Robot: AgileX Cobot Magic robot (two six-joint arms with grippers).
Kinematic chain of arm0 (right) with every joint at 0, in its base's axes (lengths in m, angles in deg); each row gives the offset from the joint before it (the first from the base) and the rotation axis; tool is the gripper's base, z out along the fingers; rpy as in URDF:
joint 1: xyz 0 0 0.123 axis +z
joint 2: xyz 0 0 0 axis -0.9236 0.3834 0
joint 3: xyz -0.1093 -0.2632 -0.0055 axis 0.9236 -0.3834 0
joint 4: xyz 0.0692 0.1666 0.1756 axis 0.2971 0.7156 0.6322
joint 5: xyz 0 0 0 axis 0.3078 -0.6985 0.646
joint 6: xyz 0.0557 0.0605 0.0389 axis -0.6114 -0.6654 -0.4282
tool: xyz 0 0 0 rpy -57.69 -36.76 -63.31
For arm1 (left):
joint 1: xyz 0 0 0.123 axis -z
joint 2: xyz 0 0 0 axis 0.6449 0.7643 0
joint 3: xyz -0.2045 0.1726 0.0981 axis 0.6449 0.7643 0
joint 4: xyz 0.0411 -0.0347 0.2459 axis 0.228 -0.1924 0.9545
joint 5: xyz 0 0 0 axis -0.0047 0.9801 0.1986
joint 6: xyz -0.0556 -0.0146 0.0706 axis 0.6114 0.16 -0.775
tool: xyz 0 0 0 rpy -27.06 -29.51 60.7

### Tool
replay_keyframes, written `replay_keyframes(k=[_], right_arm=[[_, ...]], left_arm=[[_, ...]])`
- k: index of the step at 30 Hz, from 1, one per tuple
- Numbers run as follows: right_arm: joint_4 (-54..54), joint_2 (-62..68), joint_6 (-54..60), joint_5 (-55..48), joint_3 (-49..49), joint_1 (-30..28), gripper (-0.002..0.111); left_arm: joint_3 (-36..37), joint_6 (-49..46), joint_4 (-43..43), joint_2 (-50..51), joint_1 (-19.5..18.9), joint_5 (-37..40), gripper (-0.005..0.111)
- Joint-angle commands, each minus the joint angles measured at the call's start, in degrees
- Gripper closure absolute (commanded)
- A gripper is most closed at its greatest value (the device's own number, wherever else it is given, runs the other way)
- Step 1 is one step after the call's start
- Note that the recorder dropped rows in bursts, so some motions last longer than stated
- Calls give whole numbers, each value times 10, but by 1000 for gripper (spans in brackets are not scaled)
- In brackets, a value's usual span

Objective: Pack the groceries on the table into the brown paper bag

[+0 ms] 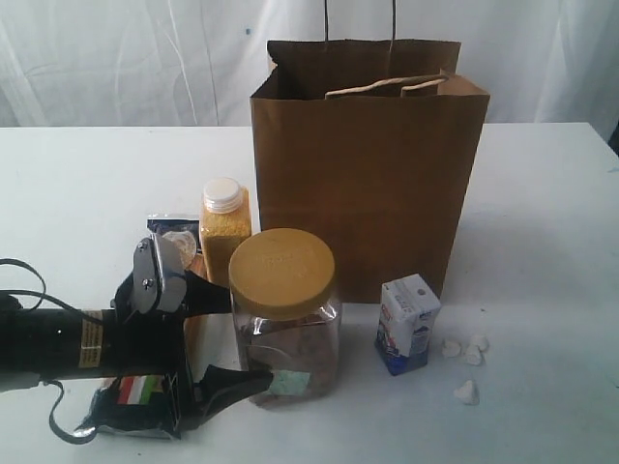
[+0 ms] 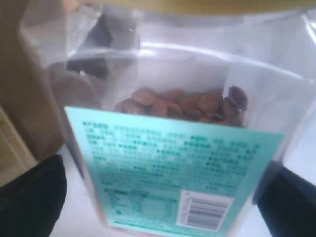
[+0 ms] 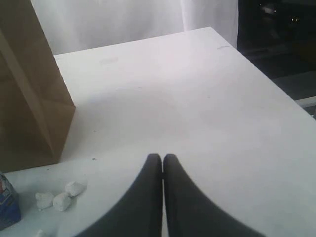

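Wide open around the jar (image 1: 285, 319) at lower centre: left gripper (image 1: 247, 338), the nearer one by far, one dark finger on each side (contact impossible to tell). Upright, long axis vertical. Likely next: close, lift, carry up and right to the bag (image 1: 368, 174) just behind. Pinched shut and empty over the table (image 3: 222, 108): right gripper (image 3: 162, 163).

Matt brown paper bag (image 1: 368, 174) — glossy clear plastic jar (image 1: 290, 338)

text: none legible | jar (image 2: 173, 148) label: blurred print, barcode | packet (image 1: 133, 391): tricolour flag
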Motion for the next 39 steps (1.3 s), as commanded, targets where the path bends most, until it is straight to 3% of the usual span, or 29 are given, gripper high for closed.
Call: replay_keyframes(k=[1,12,14,17,21,25,33,39], right_arm=[[-2,-1,-2,2,-1,-3,108],[-2,-1,-2,2,-1,-3,108],[-2,-1,-2,2,-1,-3,108],[-2,-1,-2,2,-1,-3,108],[-2,-1,-2,2,-1,-3,108],[-2,-1,-2,2,-1,-3,108],[-2,-1,-2,2,-1,-3,108],[-2,-1,-2,2,-1,-3,108]], left_arm=[[-12,-1,-7,6,3,-6,2],[-38,19,-11,29,3,-6,2],[-38,28,-11,29,3,-6,7],[-38,48,-7,29,3,-6,30],[-38,61,-5,29,3,-6,73],[-38,63,29,29,3,-6,106],[-38,63,66,23,3,-6,107],[-38,66,54,-63,3,-6,107]])
